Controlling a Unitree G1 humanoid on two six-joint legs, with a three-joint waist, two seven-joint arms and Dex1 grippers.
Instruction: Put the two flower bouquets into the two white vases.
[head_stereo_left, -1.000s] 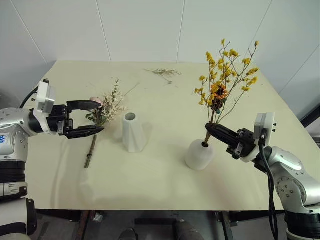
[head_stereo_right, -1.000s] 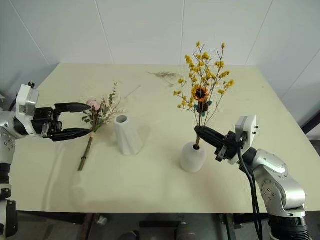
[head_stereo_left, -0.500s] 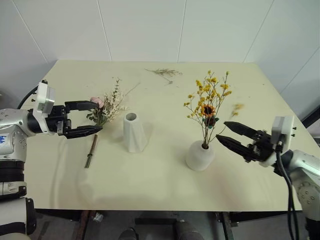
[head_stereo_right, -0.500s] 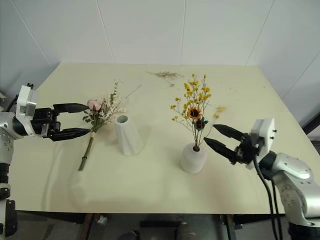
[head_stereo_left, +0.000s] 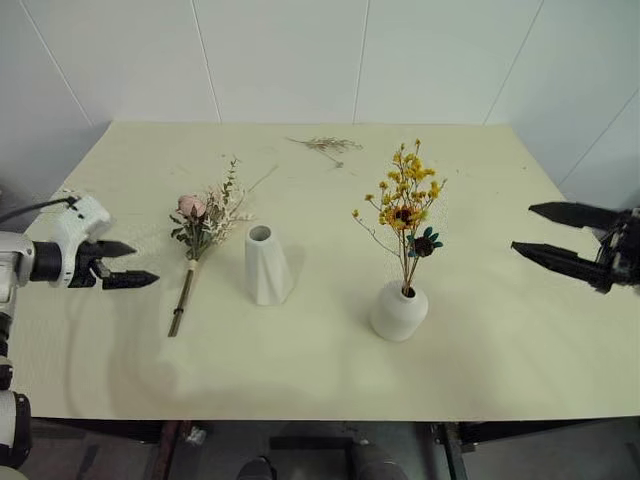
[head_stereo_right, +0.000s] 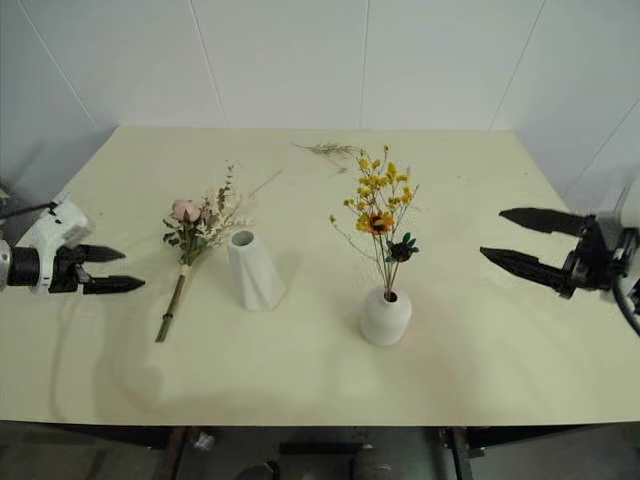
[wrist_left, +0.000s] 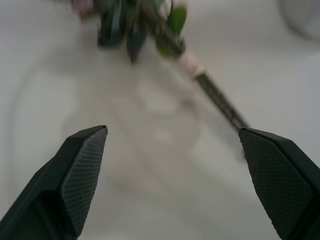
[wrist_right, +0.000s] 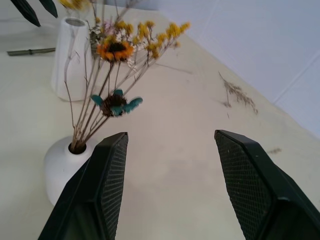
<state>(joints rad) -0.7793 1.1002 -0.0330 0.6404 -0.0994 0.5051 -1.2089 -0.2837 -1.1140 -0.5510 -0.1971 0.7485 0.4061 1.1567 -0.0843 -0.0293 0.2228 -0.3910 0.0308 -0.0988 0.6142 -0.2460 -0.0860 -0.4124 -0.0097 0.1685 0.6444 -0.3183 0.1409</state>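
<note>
Left eye view is showing the pink bouquet (head_stereo_left: 200, 240) lying flat on the table (head_stereo_left: 300, 370), long axis running from blossoms at one o'clock to stem end at seven. The left gripper (head_stereo_left: 118, 265), jaws spread wide and empty, is sitting at its nine o'clock (the nearer arm). The tall vase (head_stereo_left: 266, 264) is standing just beside it at three o'clock. The right gripper (head_stereo_left: 560, 238) is hanging open, empty.

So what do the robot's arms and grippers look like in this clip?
Each arm ends in a two-finger gripper with black, tapered fingers. The left gripper sits on a black wrist section topped by a white housing, with a thin black cable running off behind it. The right gripper has longer-looking pointed black fingers on a black mount. Up close, the finger pads show a fine cross-hatched grip texture.
</note>
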